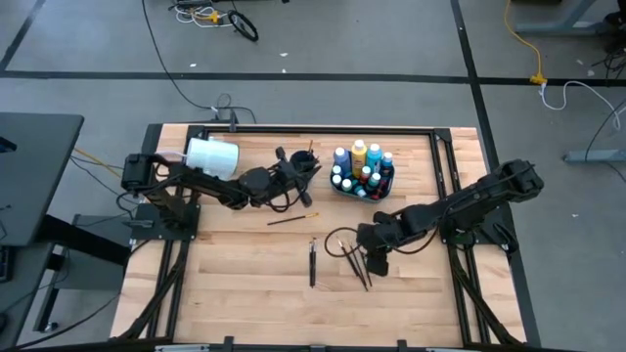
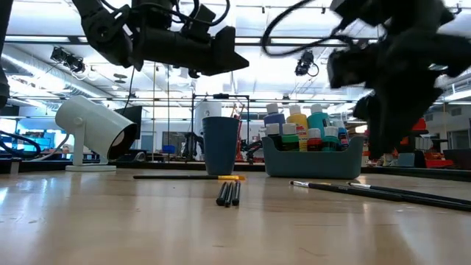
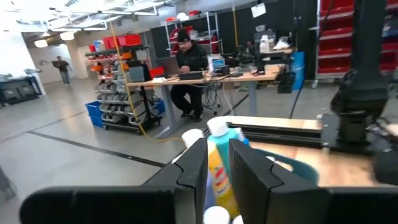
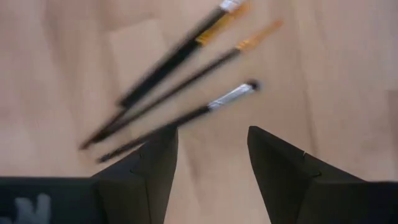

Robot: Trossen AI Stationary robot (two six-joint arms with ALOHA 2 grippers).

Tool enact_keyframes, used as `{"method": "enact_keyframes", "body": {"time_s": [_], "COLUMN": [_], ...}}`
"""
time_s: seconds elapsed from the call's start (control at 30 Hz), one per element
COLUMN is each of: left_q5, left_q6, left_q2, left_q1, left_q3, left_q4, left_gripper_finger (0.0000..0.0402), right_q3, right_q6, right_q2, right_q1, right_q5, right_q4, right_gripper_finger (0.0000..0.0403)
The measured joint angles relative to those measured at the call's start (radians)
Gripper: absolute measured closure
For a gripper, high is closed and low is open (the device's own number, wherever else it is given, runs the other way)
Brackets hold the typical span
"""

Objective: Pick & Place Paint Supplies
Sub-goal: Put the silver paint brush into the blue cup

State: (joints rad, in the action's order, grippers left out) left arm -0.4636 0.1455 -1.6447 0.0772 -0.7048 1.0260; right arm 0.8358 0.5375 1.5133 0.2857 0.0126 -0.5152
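Observation:
Three thin paintbrushes (image 4: 186, 81) lie side by side on the wood (image 1: 354, 262). My right gripper (image 4: 211, 155) hovers open just above them, fingers pointing down (image 1: 374, 262), touching none. My left gripper (image 3: 217, 171) hangs level in the air (image 2: 234, 60) near a dark blue cup (image 1: 303, 160) and the blue tray (image 1: 383, 192) of white-capped paint bottles (image 1: 360, 154). Its fingers stand a narrow gap apart with nothing between them. A brush stands in the cup (image 2: 219, 145). Three other dark brushes (image 1: 312, 264) and one orange-tipped brush (image 1: 291, 220) lie flat on the table.
A large white cylinder (image 1: 212, 156) sits on a stand near the table's far left corner. A black frame rail (image 1: 323, 129) runs along the far edge. Bare wood shows along the near side. People work at benches in the room behind (image 3: 189, 59).

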Motion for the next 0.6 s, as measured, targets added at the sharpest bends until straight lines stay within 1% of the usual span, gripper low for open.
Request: {"method": "enact_keyframes", "body": {"time_s": [0.07,0.17,0.37,0.6], "left_q5": [0.0,0.0,0.001,0.0], "left_q6": [-0.013,-0.01,-0.003,-0.003], "left_q2": [0.0,0.0,0.0,0.0], "left_q1": [-0.011,-0.027,-0.038,-0.038], "left_q3": [0.0,0.0,0.0,0.0], "left_q4": [-0.004,-0.005,-0.004,-0.004], "left_gripper_finger": [0.0327,0.0327,0.0327,0.0327], "right_q3": [-0.01,-0.013,-0.014,-0.013], "right_q6": [0.014,0.039,0.04,0.047], "right_q2": [0.019,0.039,0.044,0.064], "right_q1": [-0.019,-0.043,-0.085,-0.121], "right_q5": [-0.006,-0.041,-0.047,-0.052], "right_q4": [0.05,0.093,0.075,0.128], "right_gripper_finger": [0.0207,0.0207,0.0207,0.0207]}}
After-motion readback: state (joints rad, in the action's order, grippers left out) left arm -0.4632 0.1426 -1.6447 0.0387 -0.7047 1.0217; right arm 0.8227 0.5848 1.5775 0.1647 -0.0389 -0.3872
